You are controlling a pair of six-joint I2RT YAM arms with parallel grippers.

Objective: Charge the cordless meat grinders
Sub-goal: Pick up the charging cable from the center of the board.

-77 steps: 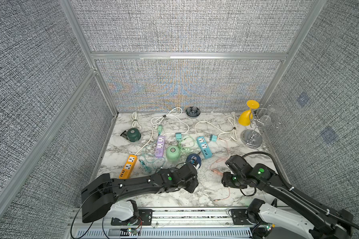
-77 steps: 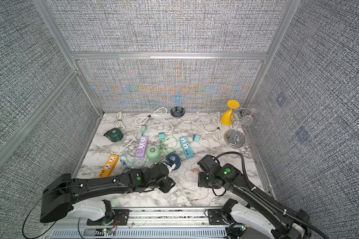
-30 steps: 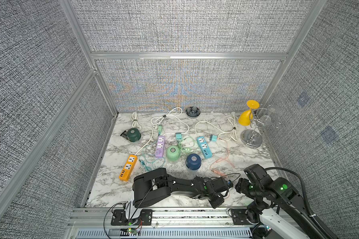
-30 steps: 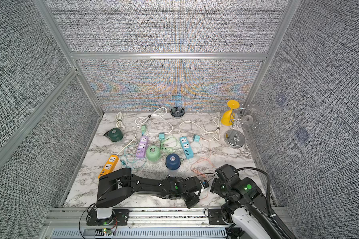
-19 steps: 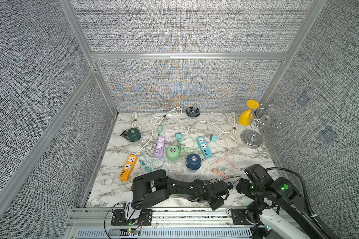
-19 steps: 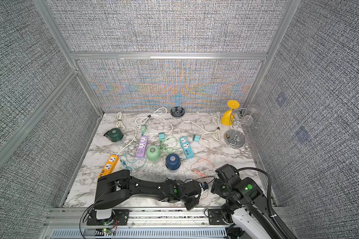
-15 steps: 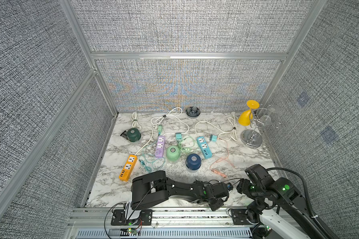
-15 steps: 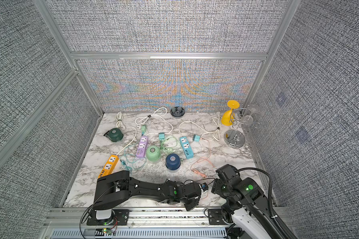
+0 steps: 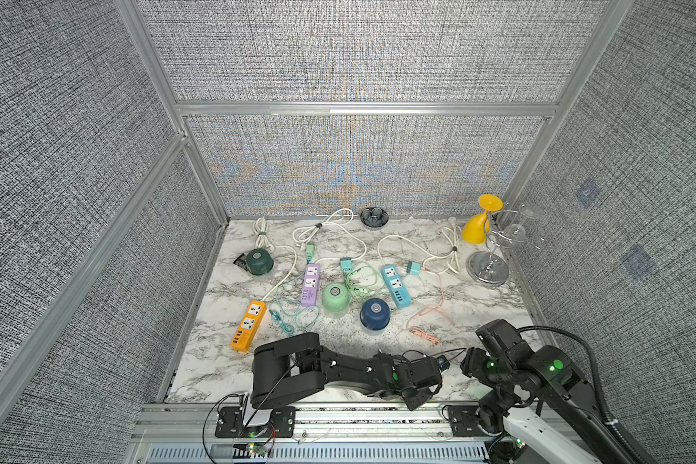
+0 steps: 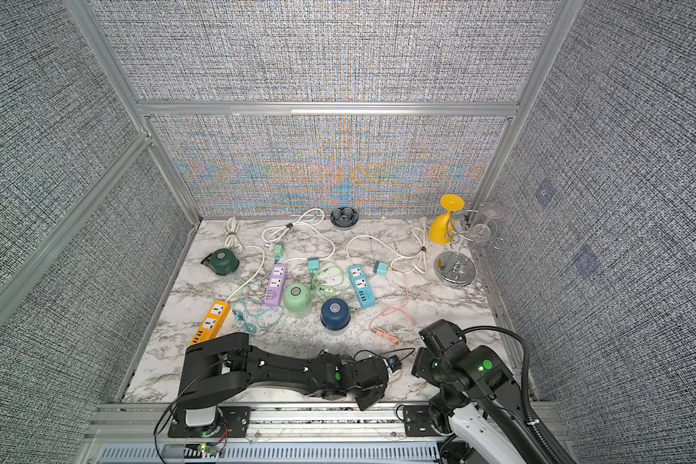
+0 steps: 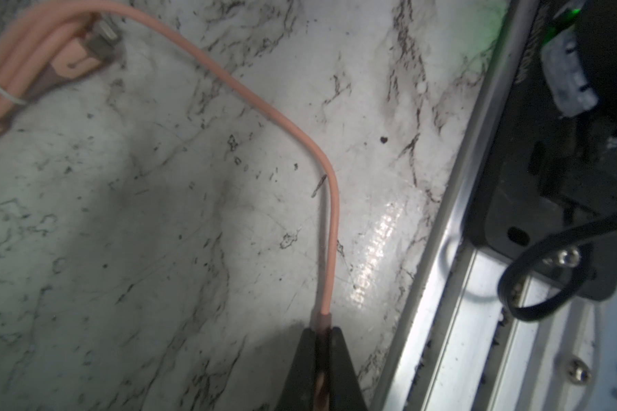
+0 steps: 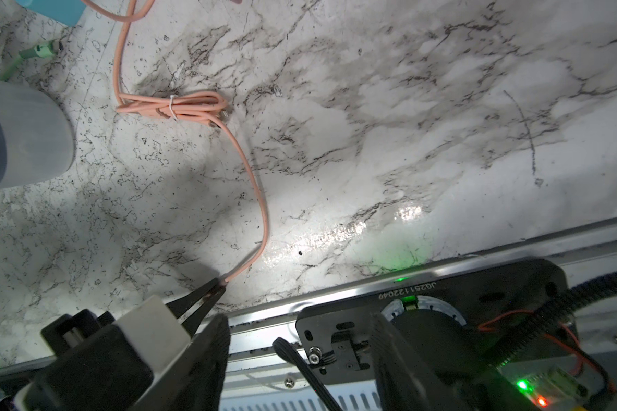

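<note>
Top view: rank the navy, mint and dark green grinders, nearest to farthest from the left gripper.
1. Navy blue grinder, mid-table by the blue power strip.
2. Mint green grinder, beside the purple power strip.
3. Dark green grinder, back left.

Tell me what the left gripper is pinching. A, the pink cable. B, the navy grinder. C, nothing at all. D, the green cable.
A: in the left wrist view the left gripper is shut on the end of the pink cable, just above the marble.
</note>
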